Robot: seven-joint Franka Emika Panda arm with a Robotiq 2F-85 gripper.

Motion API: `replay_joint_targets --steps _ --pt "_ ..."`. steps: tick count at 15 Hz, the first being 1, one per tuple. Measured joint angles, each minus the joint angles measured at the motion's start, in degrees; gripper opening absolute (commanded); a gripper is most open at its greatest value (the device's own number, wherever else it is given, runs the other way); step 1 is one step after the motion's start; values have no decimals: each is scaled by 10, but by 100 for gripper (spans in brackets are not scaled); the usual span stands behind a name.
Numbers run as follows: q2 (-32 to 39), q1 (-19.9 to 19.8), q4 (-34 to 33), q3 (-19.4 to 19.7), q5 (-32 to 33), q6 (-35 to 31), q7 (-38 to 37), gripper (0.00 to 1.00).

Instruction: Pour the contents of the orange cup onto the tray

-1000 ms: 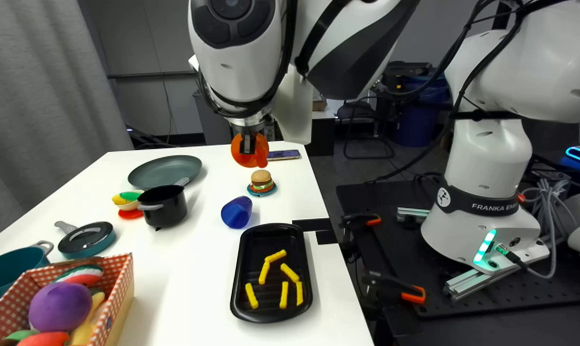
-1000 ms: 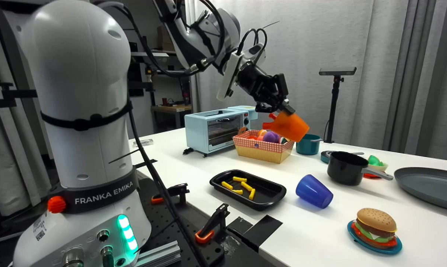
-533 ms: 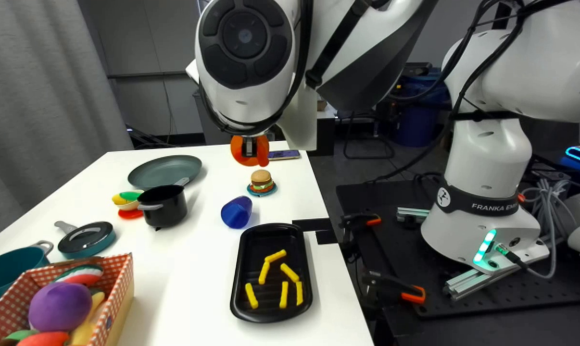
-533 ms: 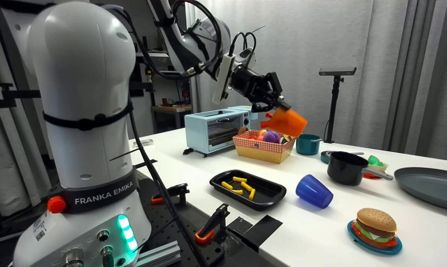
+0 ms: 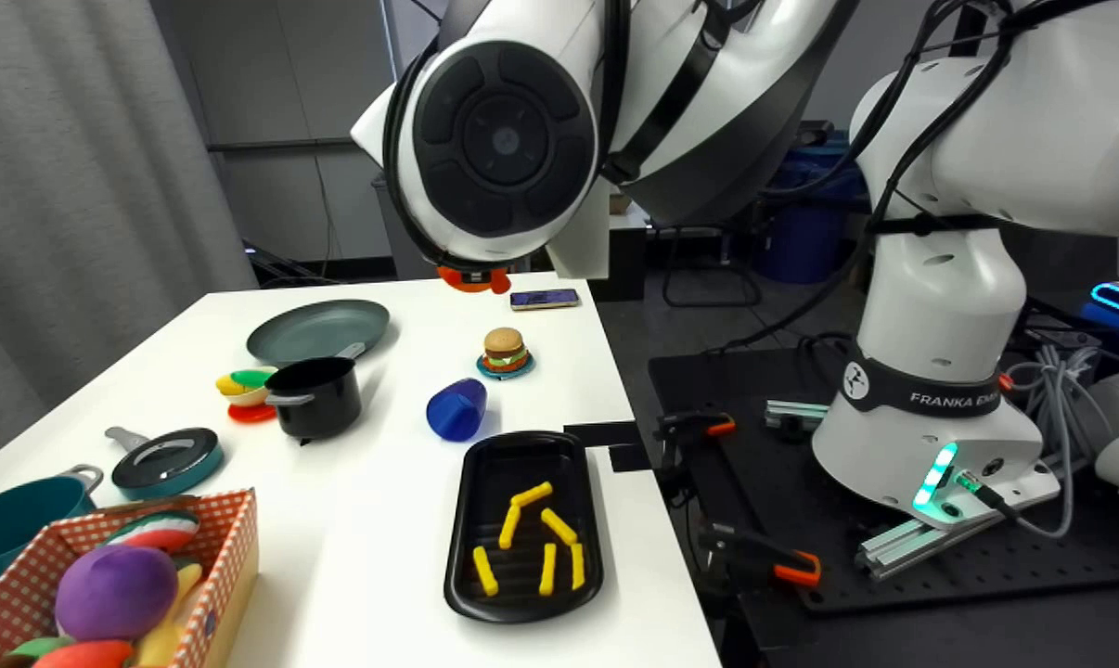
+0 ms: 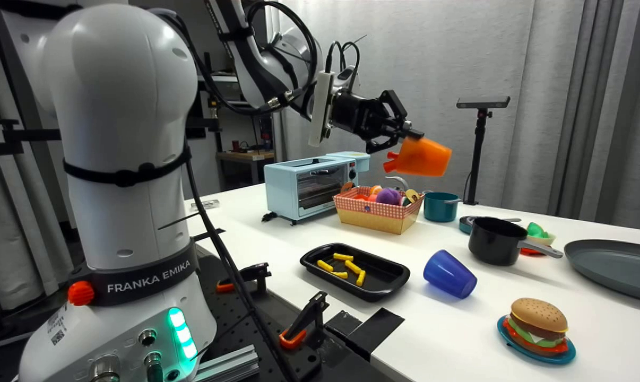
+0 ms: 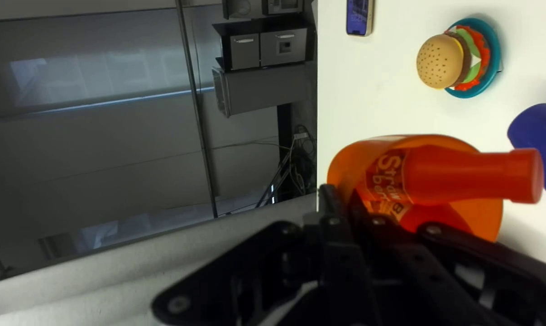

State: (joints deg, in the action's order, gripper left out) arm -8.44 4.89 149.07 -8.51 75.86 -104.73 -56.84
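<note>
My gripper [image 7: 343, 192] is shut on the rim of the orange cup [image 6: 425, 157], one finger inside and one outside. It holds the cup high above the table, tipped almost onto its side. A red bottle [image 7: 472, 176] with a strawberry label sticks out of the cup's mouth in the wrist view, with another red piece [image 7: 436, 217] beside it. The red contents also stick out on the left in an exterior view [image 6: 391, 162]. The black tray [image 5: 522, 459] lies on the table with several yellow pieces in it. The arm hides most of the cup [image 5: 464, 280] in an exterior view.
A blue cup [image 6: 450, 273] lies beside the tray, with a toy burger [image 6: 537, 326] near it. A black pot [image 6: 495, 241], a grey pan [image 6: 617, 268], a basket of soft toys [image 6: 375, 217] and a toaster oven [image 6: 304, 185] stand around the table.
The cup rose and tipped further toward horizontal, its contents still inside. The hand has tilted with it. The tray and other objects have not moved.
</note>
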Motion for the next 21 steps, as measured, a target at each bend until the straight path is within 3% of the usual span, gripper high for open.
replay_joint_targets --steps 12,21 --pt "14 25 0 -5 94 90 -35 1" --pt "31 39 0 -13 107 164 -97 1"
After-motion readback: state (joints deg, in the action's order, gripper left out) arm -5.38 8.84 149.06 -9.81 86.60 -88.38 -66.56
